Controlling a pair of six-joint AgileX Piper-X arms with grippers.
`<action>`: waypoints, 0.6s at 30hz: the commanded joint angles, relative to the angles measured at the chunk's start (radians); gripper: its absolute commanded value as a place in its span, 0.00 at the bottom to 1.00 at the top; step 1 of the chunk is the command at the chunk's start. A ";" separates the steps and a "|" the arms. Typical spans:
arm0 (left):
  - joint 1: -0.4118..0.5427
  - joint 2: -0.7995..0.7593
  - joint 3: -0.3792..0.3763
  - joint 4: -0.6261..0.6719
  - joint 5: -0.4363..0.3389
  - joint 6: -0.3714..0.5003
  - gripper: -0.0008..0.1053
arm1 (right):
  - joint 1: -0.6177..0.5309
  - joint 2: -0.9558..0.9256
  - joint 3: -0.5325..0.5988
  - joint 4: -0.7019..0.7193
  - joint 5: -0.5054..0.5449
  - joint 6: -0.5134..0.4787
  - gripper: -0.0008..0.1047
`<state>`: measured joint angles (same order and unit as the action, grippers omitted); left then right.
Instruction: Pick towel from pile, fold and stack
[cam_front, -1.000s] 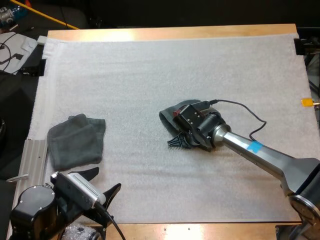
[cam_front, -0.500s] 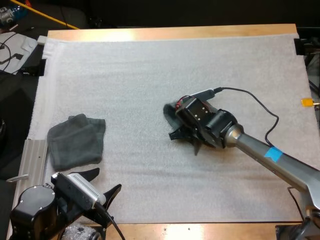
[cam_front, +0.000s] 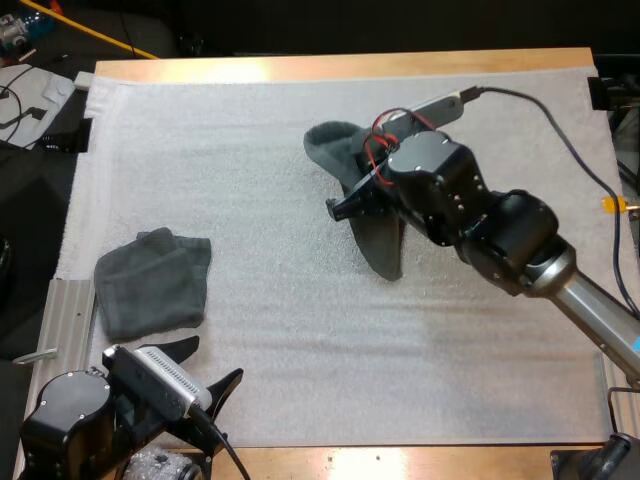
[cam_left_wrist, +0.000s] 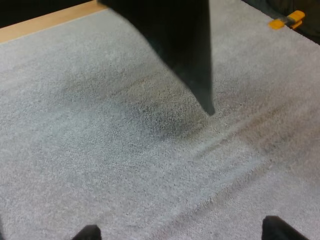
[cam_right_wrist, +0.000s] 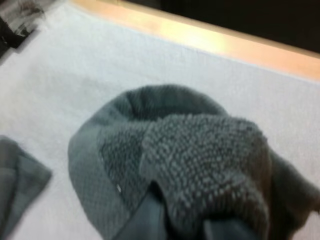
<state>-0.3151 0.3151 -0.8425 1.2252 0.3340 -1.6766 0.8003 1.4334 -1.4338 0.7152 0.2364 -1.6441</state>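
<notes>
The right hand (cam_front: 347, 201) held a grey towel (cam_front: 386, 248) up in the upper middle; the left hand (cam_front: 207, 366), lower left, was spread wide.

R hand (cam_front: 342, 206) lifted towel (cam_front: 384, 246) off mat (cam_front: 250, 340), moved twd far side; now hangs.

Folded towel (cam_front: 152, 282) lies left on the mat (cam_front: 250, 150); crumpled towel (cam_front: 383, 245) hangs over its middle, well apart.
</notes>
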 joint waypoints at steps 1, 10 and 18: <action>-0.006 0.005 -0.006 0.004 0.010 -0.008 0.59 | 0.003 -0.006 -0.072 0.018 0.009 -0.022 0.01; -0.006 0.004 -0.007 -0.007 0.008 -0.013 0.59 | -0.005 0.050 0.031 0.124 -0.146 0.037 0.01; -0.008 0.003 -0.007 -0.006 0.009 -0.014 0.59 | -0.010 0.067 0.137 0.151 -0.151 0.051 0.48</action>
<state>-0.3151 0.3151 -0.8425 1.2252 0.3363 -1.6814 0.8003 1.5227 -1.3089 0.8627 0.0857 -1.6009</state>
